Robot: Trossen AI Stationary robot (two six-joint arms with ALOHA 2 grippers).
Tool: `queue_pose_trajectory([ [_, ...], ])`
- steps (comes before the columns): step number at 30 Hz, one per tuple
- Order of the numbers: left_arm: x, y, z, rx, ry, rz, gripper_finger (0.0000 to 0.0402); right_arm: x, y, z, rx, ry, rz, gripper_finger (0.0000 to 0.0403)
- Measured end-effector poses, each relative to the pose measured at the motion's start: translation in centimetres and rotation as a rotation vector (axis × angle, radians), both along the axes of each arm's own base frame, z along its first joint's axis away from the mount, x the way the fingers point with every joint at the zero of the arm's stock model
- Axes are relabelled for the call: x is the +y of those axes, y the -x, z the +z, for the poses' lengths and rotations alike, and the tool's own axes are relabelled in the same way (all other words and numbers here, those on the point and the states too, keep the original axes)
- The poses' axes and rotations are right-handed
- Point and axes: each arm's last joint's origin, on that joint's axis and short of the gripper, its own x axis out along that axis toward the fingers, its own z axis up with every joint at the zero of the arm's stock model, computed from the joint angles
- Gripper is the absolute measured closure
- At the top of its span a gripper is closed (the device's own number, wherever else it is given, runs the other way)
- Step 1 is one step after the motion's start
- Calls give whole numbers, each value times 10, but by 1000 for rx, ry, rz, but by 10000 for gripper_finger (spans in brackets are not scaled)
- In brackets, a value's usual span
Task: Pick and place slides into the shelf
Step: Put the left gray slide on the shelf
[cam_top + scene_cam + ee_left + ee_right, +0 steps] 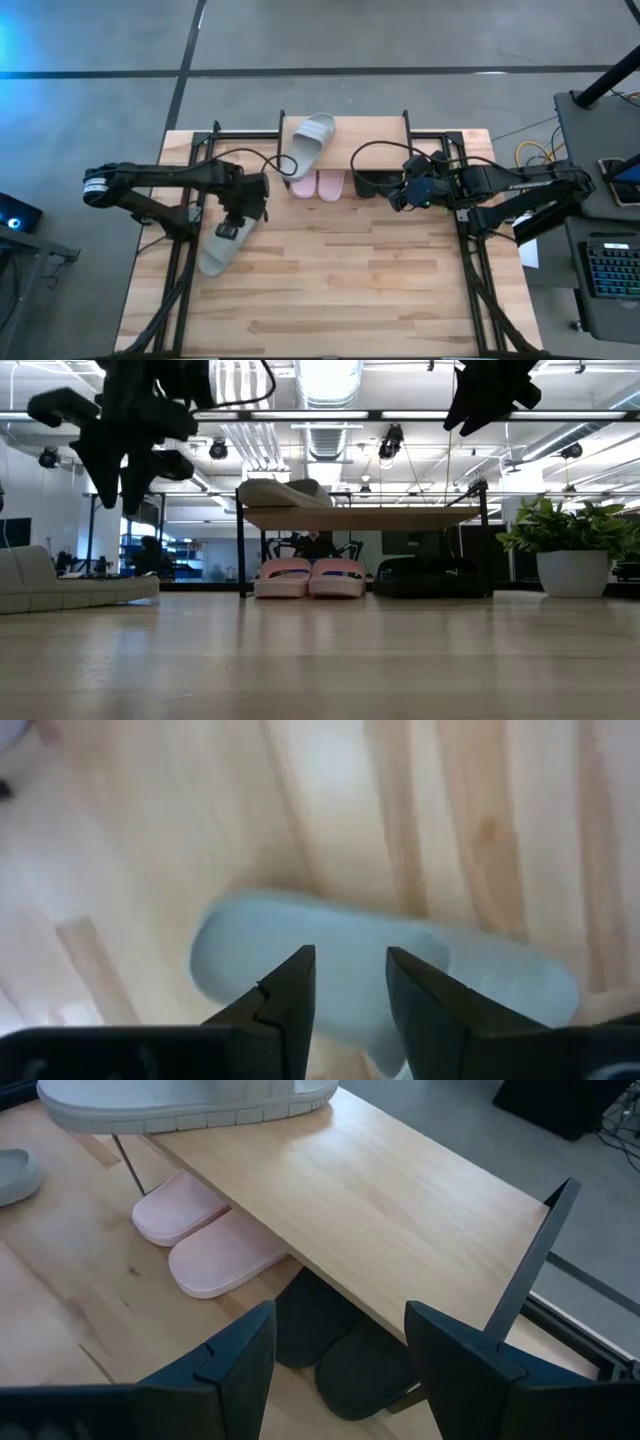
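Grey-green slide (222, 246) lies loose on the desk (340, 290) at about 8 o'clock, left pincer (248, 207) hovering above, fingers apart, empty. Right pincer (402, 192) open too. Farther back, five slides look shelved; its mate (310, 143) tops the shelf (375, 135).

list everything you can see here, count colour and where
grey-green slides: 2; one on the shelf top at its left end, one on the table below the left gripper
pink slides: 2, side by side under the shelf
black slides: 2, under the shelf beside the pink pair
shelf: 1, light wood top on black legs, at the table's far edge
table: 1, light wood planks
potted plant: 1, green in a white pot, on the table, right of the shelf
left gripper: open, above the table slide
right gripper: open, empty, in front of the shelf's right part
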Motion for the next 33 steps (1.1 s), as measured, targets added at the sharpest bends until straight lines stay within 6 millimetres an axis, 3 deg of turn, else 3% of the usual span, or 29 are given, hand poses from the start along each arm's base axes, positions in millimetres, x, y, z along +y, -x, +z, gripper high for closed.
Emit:
queue_pose_trajectory([
  [4,0,-4,1,-37,-92,27,292,0,-1,1,-20,2,-5,188],
  [8,6,-10,14,-172,-280,212,292,-11,-16,14,-155,23,35,188],
  [12,9,-17,29,-399,-284,400,292,-40,-39,19,-298,-120,171,188],
  [17,13,-30,39,-572,-307,494,292,-81,-63,6,-319,-195,164,188],
  [23,17,-49,27,-585,-338,515,292,-122,-106,-5,-291,-274,240,188],
  [33,22,-68,5,-520,-398,504,292,-144,-162,-10,-153,-285,316,188],
])
